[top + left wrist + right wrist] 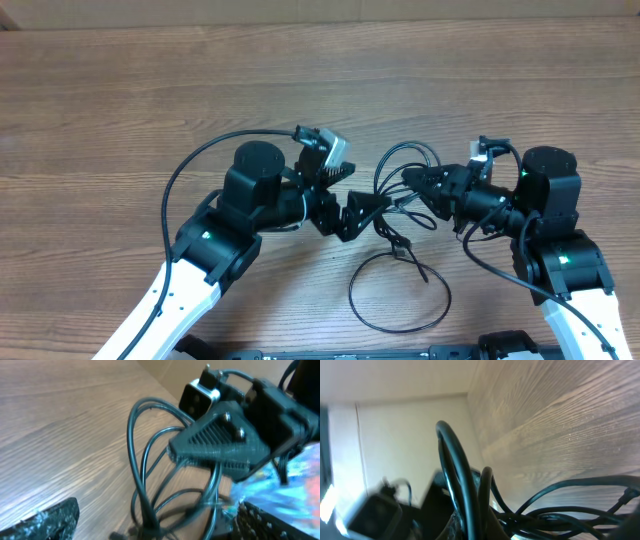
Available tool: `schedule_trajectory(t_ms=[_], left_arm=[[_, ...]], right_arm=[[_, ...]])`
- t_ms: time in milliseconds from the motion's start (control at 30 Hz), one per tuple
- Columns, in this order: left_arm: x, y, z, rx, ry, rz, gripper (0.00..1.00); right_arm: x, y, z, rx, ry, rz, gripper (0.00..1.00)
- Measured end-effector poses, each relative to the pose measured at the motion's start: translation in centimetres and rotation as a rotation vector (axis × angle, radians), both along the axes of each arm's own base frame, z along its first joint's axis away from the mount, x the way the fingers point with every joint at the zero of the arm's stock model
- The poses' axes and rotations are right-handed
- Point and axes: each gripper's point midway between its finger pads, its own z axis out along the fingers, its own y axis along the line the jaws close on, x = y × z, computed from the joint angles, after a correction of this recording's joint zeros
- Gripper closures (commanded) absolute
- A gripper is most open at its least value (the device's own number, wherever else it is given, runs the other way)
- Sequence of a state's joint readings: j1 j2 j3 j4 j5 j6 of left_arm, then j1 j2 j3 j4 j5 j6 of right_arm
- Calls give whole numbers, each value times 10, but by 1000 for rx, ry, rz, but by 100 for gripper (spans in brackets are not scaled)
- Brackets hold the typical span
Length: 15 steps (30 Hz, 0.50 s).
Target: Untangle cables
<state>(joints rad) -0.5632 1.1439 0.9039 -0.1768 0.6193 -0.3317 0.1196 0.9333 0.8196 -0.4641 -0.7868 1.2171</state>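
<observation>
While our right gripper [410,185] clamps the tangled cables [400,247], our left gripper [372,210] gapes wide just beside them; some strands lie looped on the table [100,100].

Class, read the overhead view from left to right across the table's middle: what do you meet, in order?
left arm → left gripper → cables → right gripper → right arm

Thin black cables [402,248] in tangled loops

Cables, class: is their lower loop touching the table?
Touching. The overhead view shows the lower loop of the cables lying flat on the table, with no visible shadow gap beneath it.
</observation>
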Motion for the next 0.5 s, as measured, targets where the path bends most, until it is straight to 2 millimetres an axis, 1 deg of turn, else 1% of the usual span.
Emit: schedule_trajectory(t_ms=[167, 333, 500], left_arm=[[-11, 9, -2, 68, -79, -30, 0], [-20, 18, 0, 113, -152, -51, 0], [-24, 23, 10, 143, -253, -45, 0]], right_arm=[[6, -6, -3, 78, 148, -114, 96], [8, -8, -4, 149, 260, -183, 96], [9, -8, -4, 194, 325, -216, 96]])
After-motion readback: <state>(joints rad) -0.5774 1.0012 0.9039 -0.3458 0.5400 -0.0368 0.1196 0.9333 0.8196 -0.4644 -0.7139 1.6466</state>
